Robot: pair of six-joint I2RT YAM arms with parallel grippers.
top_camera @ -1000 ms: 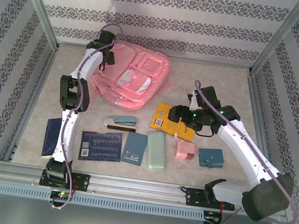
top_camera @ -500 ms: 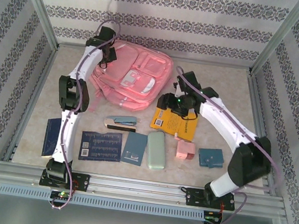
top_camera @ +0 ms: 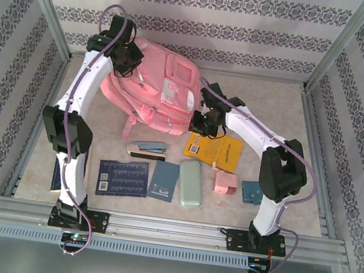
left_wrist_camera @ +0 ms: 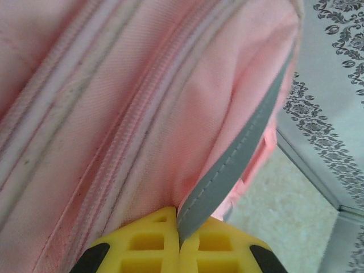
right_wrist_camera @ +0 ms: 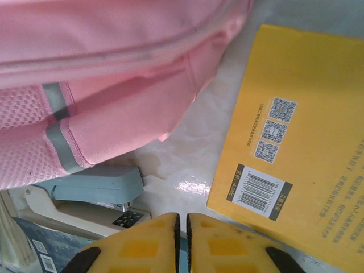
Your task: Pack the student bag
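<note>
We see the student bag (top_camera: 155, 88) at the far left part of the table (top_camera: 273, 115), tilted, with its zipped front pockets facing up and to the right. At the bag's top far corner the left gripper (left_wrist_camera: 179, 244) is clamped tight on the bag: its yellow fingers (left_wrist_camera: 142, 244) meet on a grey trim strip (left_wrist_camera: 239, 165) that runs down the pink fabric and in between them.

At the bag's lower right corner the right gripper (right_wrist_camera: 182, 239) hangs low over the table. Its fingers are drawn almost together, with only a thin slit between them, and we cannot make out anything held there.

A yellow book (top_camera: 219, 152) lies flat just nearer than the bag's right side, its barcode toward the bag. A blue-grey stapler (top_camera: 148, 148) lies just beside the bag's near edge. Further from the bag, toward the arm bases, runs a row: a dark blue booklet (top_camera: 122, 178), a teal notebook (top_camera: 164, 180), a mint case (top_camera: 190, 182), a pink box (top_camera: 225, 181) and a blue wallet (top_camera: 251, 190).
</note>
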